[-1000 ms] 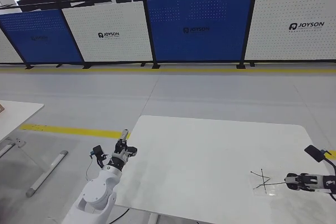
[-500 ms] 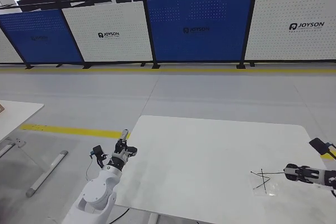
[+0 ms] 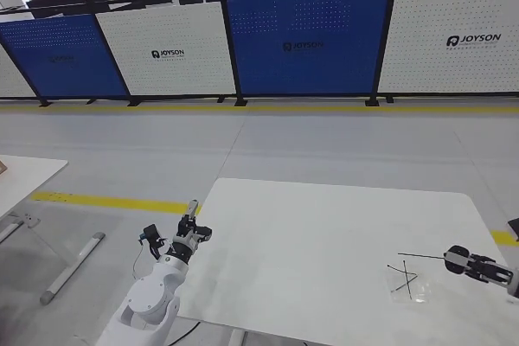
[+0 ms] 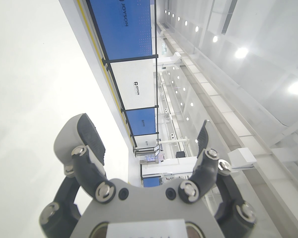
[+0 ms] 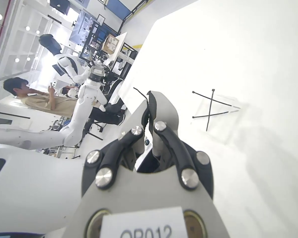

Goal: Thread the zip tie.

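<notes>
The zip tie is pinched at one end by the right gripper and runs straight out ahead of its fingertips, held in the air above the table. In the right wrist view the two black pads are pressed flat together on it, and only a short, thin black piece of the zip tie pokes out past the right gripper. The right arm comes in well above the table's right-hand edge, with the gripper about level and pointing across the tabletop.

Ahead of that gripper and a little to the near side of the held strip, three loose zip ties lie crossed over one another on the table. They are apart from the held one and from the gripper.

The left gripper is well away from all of this, just off the table's opposite edge. It is about level and points straight out and away. Its fingers are spread wide with nothing between them.

The tabletop is plain white. Beyond it lies a grey floor with a yellow line, then a row of blue and white perforated panels. A second white table stands far out past the left gripper.
</notes>
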Robot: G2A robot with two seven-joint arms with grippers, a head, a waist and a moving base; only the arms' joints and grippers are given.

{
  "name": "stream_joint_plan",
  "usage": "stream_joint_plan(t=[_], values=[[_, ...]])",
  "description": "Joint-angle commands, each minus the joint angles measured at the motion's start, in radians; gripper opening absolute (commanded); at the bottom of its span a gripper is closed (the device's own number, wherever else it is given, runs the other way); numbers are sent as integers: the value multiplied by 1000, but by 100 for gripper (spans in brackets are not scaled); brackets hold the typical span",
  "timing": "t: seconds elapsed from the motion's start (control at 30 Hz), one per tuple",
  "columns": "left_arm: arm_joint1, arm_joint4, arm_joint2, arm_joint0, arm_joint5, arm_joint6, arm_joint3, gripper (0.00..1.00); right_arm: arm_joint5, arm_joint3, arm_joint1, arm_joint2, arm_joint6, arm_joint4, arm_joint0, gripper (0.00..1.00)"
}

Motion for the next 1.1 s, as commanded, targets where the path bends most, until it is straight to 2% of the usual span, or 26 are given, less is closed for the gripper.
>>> stream_joint_plan(t=[0.0, 0.03, 0.13, 0.27, 0.3, 0.37, 0.43, 0.5, 0.87, 0.9, 1.07], values=[[0, 0, 0, 0, 0, 0, 0, 100, 0, 0, 0, 0, 0, 0, 0, 0], [0, 0, 0, 0, 0, 0, 0, 100, 0, 0, 0, 0, 0, 0, 0, 0], [0, 0, 0, 0, 0, 0, 0, 100, 0, -65, -7, -32, -36, -47, -32, 0], [0, 0, 0, 0, 0, 0, 0, 100, 0, -158, -21, -30, -121, -55, -52, 0], [0, 0, 0, 0, 0, 0, 0, 100, 0, -199, -27, -26, -159, -82, -59, 0], [0, 0, 0, 0, 0, 0, 0, 100, 0, -284, -34, -24, -260, -217, -78, 0], [0, 0, 0, 0, 0, 0, 0, 100, 0, -346, -42, -61, -393, -358, -116, 0], [0, 0, 0, 0, 0, 0, 0, 100, 0, -343, -46, -105, -444, -403, -125, 0], [0, 0, 0, 0, 0, 0, 0, 100, 0, -343, -46, -105, -444, -403, -125, 0], [0, 0, 0, 0, 0, 0, 0, 100, 0, -360, -46, -112, -449, -415, -125, 0], [0, 0, 0, 0, 0, 0, 0, 100, 0, -394, -49, -152, -467, -429, -75, 0]])
